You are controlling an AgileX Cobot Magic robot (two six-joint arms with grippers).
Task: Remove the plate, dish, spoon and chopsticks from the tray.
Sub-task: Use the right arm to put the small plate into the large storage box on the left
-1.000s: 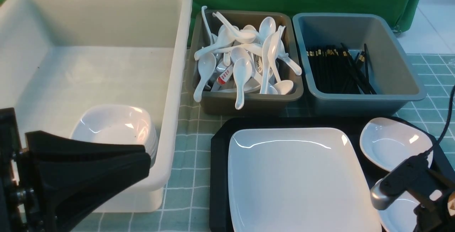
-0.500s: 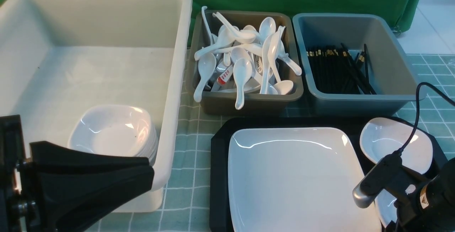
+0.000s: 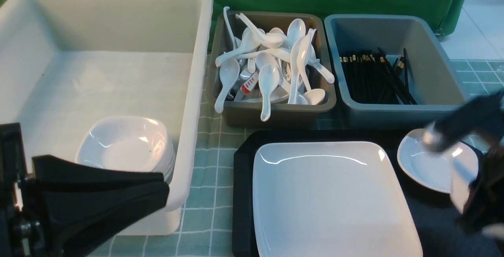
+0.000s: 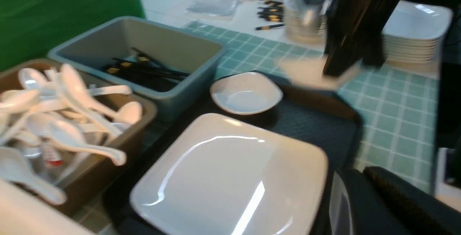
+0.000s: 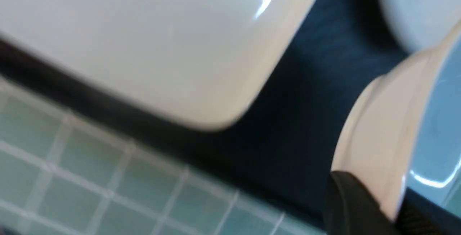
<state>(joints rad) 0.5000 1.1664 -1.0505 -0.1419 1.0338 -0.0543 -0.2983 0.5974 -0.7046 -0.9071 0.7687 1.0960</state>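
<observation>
The small white dish (image 5: 378, 138), rim clamped in the jaws of the right gripper (image 5: 381, 213), was best carried level off the black plastic tray (image 3: 242, 170).

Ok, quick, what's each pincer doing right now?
Left pincer: closed, empty.
Right pincer: closed on the rim of a dish.

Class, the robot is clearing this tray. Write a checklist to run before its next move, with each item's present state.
1. Grip: ok; right gripper pinches the lifted dish by its rim.
2. Clearance: ok; that dish hangs clear of the tray.
3. Tray cleared: not ok; plate and second dish sit on it.
4. Left gripper clear: ok; high beside the white tub.
5. Dish stack in tub: ok, upright.
</observation>
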